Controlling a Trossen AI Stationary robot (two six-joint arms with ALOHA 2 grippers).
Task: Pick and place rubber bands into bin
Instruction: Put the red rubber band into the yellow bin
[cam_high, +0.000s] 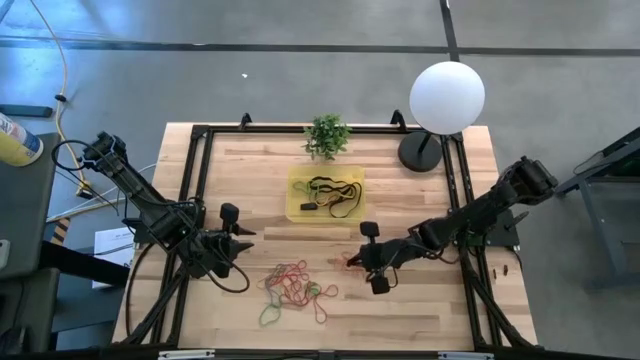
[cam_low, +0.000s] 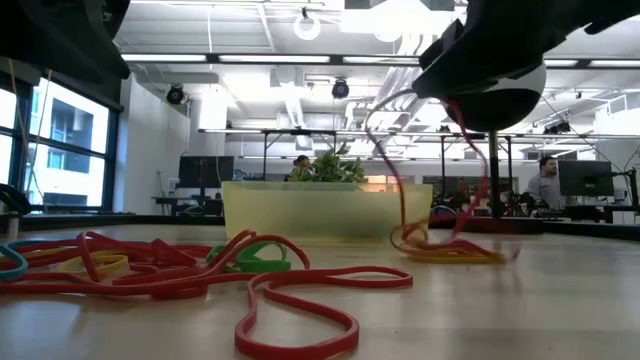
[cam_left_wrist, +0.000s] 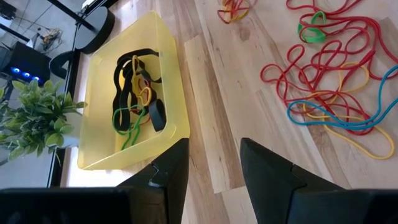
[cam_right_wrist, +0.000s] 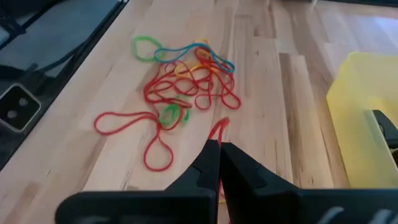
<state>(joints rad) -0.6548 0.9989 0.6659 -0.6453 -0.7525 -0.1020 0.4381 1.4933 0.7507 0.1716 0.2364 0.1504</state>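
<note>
A: So, what is the right gripper (cam_right_wrist: 219, 148) doing?

B: Its fingers are pinched together on a red band (cam_right_wrist: 217, 132), low and right of centre in the overhead view. In the table-level view the band dangles from the gripper, upper right, down to a small orange and red heap (cam_low: 450, 250) on the wood.

A: And the left gripper (cam_left_wrist: 214, 158)?

B: Partly open and empty, at lower left of the overhead view.

A: Where are the bands (cam_high: 292, 288)?

B: A loose tangle of red, green, yellow and blue loops lies low in the middle of the overhead frame, between the two grippers.

A: The bin (cam_high: 297, 213)?

B: Yellow, at centre, just below the plant (cam_high: 327, 134). It holds black, green and orange bands.
</note>
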